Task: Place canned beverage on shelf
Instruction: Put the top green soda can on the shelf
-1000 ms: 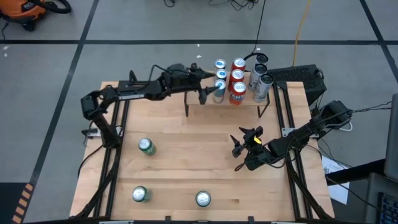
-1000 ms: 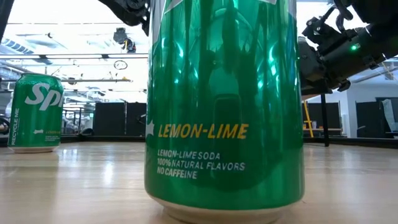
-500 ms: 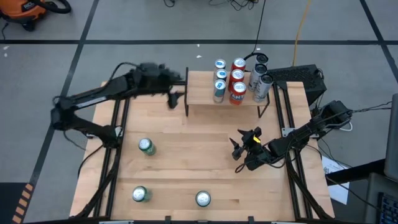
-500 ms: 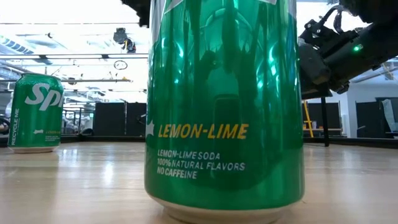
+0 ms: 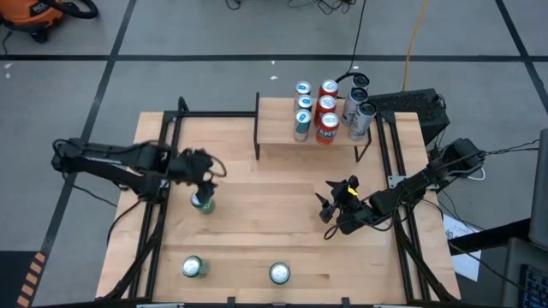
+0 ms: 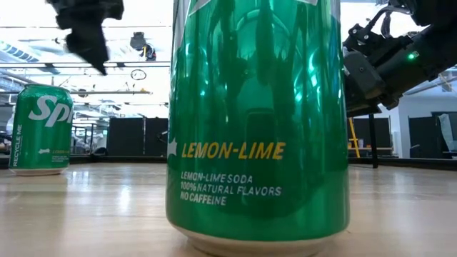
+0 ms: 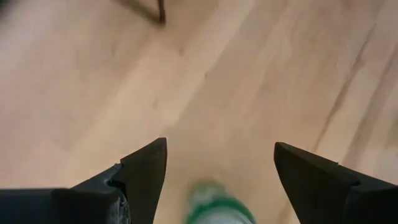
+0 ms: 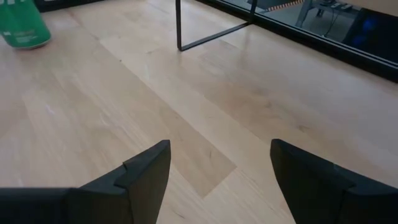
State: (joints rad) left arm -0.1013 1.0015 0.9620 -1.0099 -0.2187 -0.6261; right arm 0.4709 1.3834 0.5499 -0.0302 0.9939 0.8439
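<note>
The shelf (image 5: 282,128), a small raised light-wood board on black supports, stands at the table's far side and carries several blue-white, red and silver cans (image 5: 325,113). Three green soda cans stand upright on the table: one at the left (image 5: 202,202) and two near the front edge (image 5: 193,267) (image 5: 279,273). My left gripper (image 5: 208,181) is open just above and beside the left green can, whose top shows between its fingers in the left wrist view (image 7: 219,204). My right gripper (image 5: 324,212) is open and empty over the table's right half.
In the low view a green can (image 6: 257,121) fills the foreground and another (image 6: 41,128) stands at the left. The shelf's black leg (image 8: 180,28) rises ahead of my right gripper. Bare tabletop (image 5: 265,197) lies between the two grippers.
My left gripper has drawn back from the cans on the shelf, swung toward the table's left edge, then come toward the near edge and down over the left green can. The cans on the shelf stay where they were.
</note>
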